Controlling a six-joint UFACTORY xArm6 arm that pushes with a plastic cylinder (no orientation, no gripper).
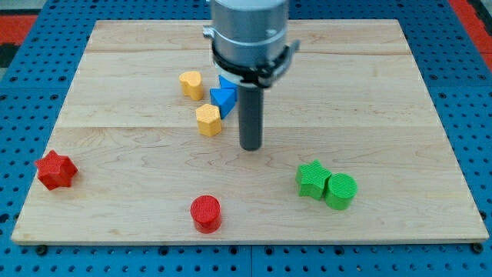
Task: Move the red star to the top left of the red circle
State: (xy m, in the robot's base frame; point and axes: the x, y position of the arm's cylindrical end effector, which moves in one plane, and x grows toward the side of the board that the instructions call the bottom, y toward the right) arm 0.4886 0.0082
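Observation:
The red star (55, 170) lies near the board's left edge, low in the view. The red circle (205, 213) stands near the bottom edge, left of centre, well to the right of and below the star. My tip (250, 146) rests on the board near the middle, above and right of the red circle and far right of the red star. It touches no block.
A yellow heart (191, 84), a blue triangle (223, 98) and a yellow hexagon (208, 120) cluster just left of my rod; another blue block (224, 81) is partly hidden behind it. A green star (312, 178) and a green circle (340, 191) touch at lower right.

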